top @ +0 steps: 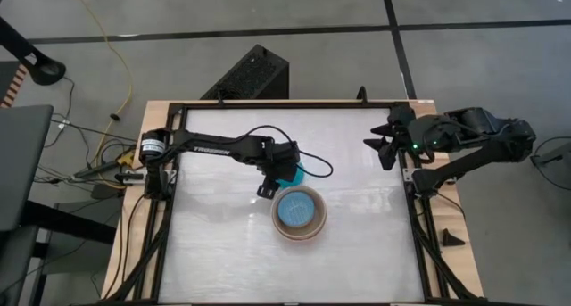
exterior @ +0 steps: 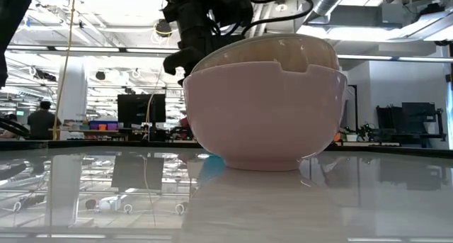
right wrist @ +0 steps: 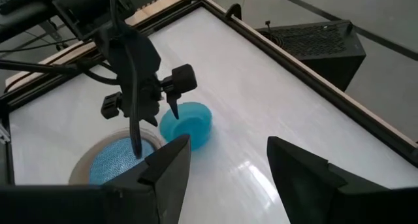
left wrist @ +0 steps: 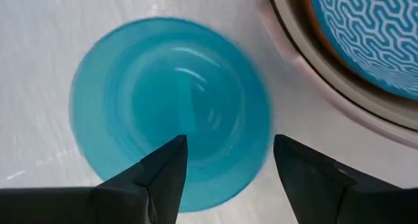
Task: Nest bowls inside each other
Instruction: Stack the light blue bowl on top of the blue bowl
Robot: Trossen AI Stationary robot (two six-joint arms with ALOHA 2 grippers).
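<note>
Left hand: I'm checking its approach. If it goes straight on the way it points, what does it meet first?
Probably the small teal bowl: the open left hand points into it, one finger over its inside.

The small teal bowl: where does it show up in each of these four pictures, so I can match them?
High view: small teal bowl at mid-table, partly under the left gripper.
Low view: only a blue sliver behind the stack's base.
Left wrist view: fills the middle, beyond the open fingers.
Right wrist view: centre, beside the left gripper.
Shared landmark: the stacked bowls next to it.
</note>
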